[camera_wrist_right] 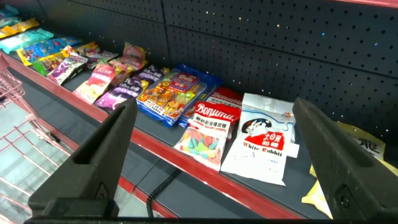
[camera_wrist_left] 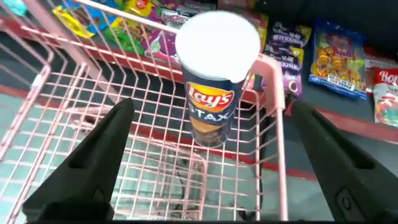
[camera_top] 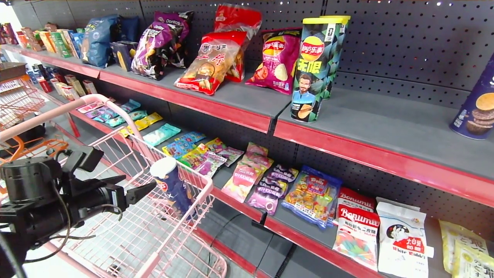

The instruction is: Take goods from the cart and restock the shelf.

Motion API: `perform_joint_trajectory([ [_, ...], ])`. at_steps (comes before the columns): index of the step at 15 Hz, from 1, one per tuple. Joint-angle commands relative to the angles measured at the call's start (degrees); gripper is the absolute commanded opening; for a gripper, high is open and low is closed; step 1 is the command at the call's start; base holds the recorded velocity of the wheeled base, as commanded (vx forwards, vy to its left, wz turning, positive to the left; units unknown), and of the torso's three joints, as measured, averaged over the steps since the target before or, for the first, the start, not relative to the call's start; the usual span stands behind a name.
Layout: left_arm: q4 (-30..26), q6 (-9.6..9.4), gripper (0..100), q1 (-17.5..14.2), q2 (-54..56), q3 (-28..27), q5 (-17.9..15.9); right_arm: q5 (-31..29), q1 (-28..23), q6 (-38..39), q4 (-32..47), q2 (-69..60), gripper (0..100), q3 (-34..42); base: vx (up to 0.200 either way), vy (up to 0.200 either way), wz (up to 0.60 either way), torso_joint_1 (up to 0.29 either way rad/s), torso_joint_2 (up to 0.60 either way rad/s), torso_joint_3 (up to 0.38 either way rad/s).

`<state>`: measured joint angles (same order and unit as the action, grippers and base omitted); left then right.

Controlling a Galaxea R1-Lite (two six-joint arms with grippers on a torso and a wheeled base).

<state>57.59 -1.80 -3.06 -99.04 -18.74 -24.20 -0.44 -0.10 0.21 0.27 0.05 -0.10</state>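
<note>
Chip can (camera_top: 174, 188), blue w/ white lid, stands approx. upright inside pink wire cart (camera_top: 154, 239), in the corner next to lower shelf (camera_top: 305, 241). The lid rises above the cart rim.

Left claw (camera_top: 141, 184) is over the cart, level w/ the can's upper part and pointed at it, tips just short of it. Jaws are spread wide, nothing gripped. From the left wrist view the can lies on the centre line between the two fingers (camera_wrist_left: 93, 165), beyond the tips, no contact.

Right claw (camera_wrist_right: 214, 106) hangs in front of the lower shelf, facing candy bags (camera_wrist_right: 180, 93) and white bag (camera_wrist_right: 264, 140), which lean back on it. Jaws are wide open and empty.

Upper shelf (camera_top: 386, 127): chip bags (camera_top: 210, 61) lean back toward the pegboard. Green can (camera_top: 312, 71) stands upright near the front edge, w/ a second like it directly behind. Blue can (camera_top: 476, 102) stands at far right. Shelf surface between green and blue cans is bare.
</note>
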Motion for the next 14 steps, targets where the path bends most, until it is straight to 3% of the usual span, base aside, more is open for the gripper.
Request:
perform_joint_trajectory([
  [1,1.8,-0.48,100,0.1,-6.7,-0.4,-0.5,0.0,0.0,0.0,0.0,0.0,100,0.0,0.0,0.0,0.0,0.0,0.0,0.0],
  [4,5.6,-0.48,100,0.1,-11.7,-0.8,-1.6,0.0,0.0,0.0,0.0,0.0,100,0.0,0.0,0.0,0.0,0.0,0.0,0.0],
  [8,16.2,-1.36,100,1.0,-19.5,-2.2,-3.6,0.1,0.0,0.0,0.0,0.0,100,0.0,0.0,0.0,0.0,0.0,0.0,0.0],
  [14,17.2,-1.45,100,3.9,-24.5,-7.5,-3.7,0.1,0.0,-0.1,0.0,0.0,100,0.0,0.0,0.0,0.0,0.0,0.0,0.0],
])
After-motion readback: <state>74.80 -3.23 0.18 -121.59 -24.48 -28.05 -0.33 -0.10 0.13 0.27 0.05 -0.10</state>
